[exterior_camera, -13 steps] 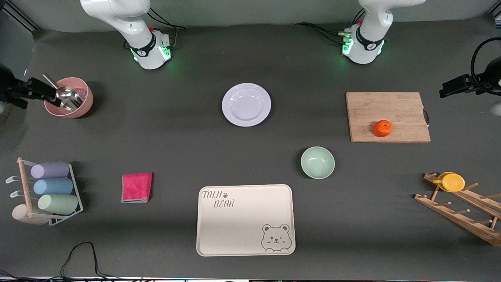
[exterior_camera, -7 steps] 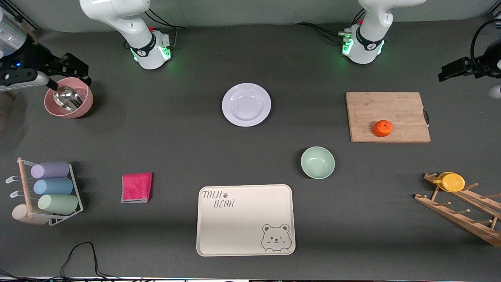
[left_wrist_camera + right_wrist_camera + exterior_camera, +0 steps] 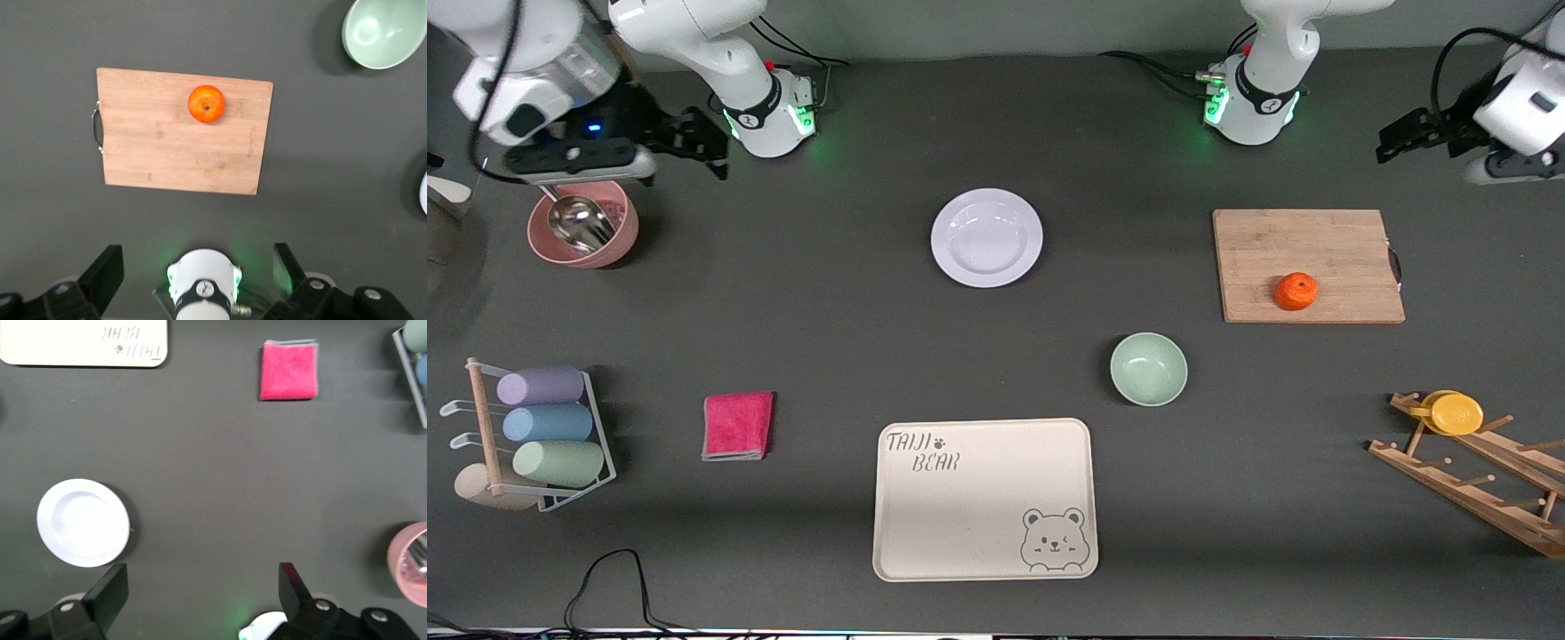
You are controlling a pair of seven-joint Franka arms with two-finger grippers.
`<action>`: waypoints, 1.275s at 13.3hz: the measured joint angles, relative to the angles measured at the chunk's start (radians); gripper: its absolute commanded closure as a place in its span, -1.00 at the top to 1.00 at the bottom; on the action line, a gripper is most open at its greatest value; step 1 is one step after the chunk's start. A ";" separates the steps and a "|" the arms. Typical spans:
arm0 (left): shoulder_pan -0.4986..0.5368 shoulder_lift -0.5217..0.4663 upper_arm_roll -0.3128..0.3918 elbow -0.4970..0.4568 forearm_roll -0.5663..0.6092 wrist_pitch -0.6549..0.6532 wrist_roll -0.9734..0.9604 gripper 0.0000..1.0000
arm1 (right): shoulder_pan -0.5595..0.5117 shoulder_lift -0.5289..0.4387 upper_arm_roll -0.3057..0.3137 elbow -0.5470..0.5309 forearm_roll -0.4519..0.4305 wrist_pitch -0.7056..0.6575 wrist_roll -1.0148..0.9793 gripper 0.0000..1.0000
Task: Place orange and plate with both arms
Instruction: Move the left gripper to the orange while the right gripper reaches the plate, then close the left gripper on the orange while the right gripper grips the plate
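Observation:
The small orange (image 3: 1296, 291) sits on a wooden cutting board (image 3: 1325, 240) toward the left arm's end; it also shows in the left wrist view (image 3: 206, 104). The pale lavender-white plate (image 3: 986, 237) lies on the table's middle, near the bases, and shows in the right wrist view (image 3: 83, 523). My left gripper (image 3: 1400, 140) is open and empty, up in the air past the board's corner. My right gripper (image 3: 694, 142) is open and empty, high over the table beside the pink bowl (image 3: 583, 222).
A mint-green bowl (image 3: 1148, 368) and a cream bear tray (image 3: 984, 499) lie nearer the camera. A pink cloth (image 3: 737, 426), a cup rack (image 3: 534, 436) and a wooden peg rack with a yellow cup (image 3: 1456, 413) stand along the sides.
Both arms have swung in from the table's ends: the right gripper moved from the pink bowl toward its base, the left gripper moved inward toward the cutting board. Nothing on the table moved.

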 measured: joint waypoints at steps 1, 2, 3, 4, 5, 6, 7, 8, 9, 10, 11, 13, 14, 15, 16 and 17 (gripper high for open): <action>0.000 0.001 0.000 -0.062 0.000 0.072 0.000 1.00 | 0.028 0.004 0.001 -0.002 0.000 0.006 0.025 1.00; 0.000 0.005 0.000 -0.127 0.000 0.151 0.000 1.00 | 0.046 0.006 0.001 -0.004 0.000 0.011 0.035 1.00; 0.000 0.009 0.000 -0.189 0.000 0.230 0.000 1.00 | 0.054 0.008 0.001 -0.006 0.000 0.012 0.039 1.00; 0.000 0.015 -0.001 -0.247 0.000 0.308 0.000 1.00 | 0.055 0.009 0.000 -0.012 0.003 0.016 0.040 1.00; 0.000 0.026 -0.001 -0.293 0.000 0.373 0.000 1.00 | 0.055 0.009 -0.003 -0.024 0.025 0.028 0.040 1.00; 0.000 0.044 -0.001 -0.321 0.000 0.421 0.000 1.00 | 0.054 0.007 -0.010 -0.046 0.068 0.051 0.040 1.00; 0.000 0.069 -0.001 -0.335 0.000 0.461 -0.003 1.00 | 0.054 0.002 -0.017 -0.078 0.098 0.082 0.040 1.00; 0.000 0.099 -0.001 -0.344 0.000 0.505 -0.009 1.00 | 0.054 -0.008 -0.024 -0.118 0.119 0.120 0.040 1.00; 0.000 0.132 -0.001 -0.351 0.000 0.553 -0.012 1.00 | 0.054 -0.019 -0.031 -0.164 0.153 0.160 0.033 1.00; 0.000 0.170 -0.001 -0.357 0.000 0.604 -0.014 1.00 | 0.054 -0.033 -0.041 -0.214 0.202 0.198 0.002 1.00; 0.000 0.209 -0.001 -0.360 0.000 0.651 -0.014 1.00 | 0.054 -0.044 -0.058 -0.267 0.259 0.235 -0.057 1.00; 0.000 0.283 -0.002 -0.368 0.000 0.738 -0.015 1.00 | 0.053 -0.059 -0.119 -0.378 0.376 0.303 -0.191 1.00; 0.000 0.310 -0.003 -0.378 0.000 0.775 -0.016 0.99 | 0.051 -0.063 -0.147 -0.428 0.429 0.332 -0.261 1.00; 0.000 0.329 -0.003 -0.390 0.000 0.805 -0.016 0.99 | 0.049 -0.065 -0.168 -0.476 0.492 0.363 -0.331 1.00; 0.000 0.341 -0.003 -0.407 0.000 0.835 -0.016 0.99 | 0.047 -0.065 -0.182 -0.527 0.572 0.398 -0.409 1.00; 0.000 0.352 -0.003 -0.426 0.000 0.871 -0.016 0.99 | 0.046 -0.065 -0.187 -0.583 0.657 0.440 -0.492 1.00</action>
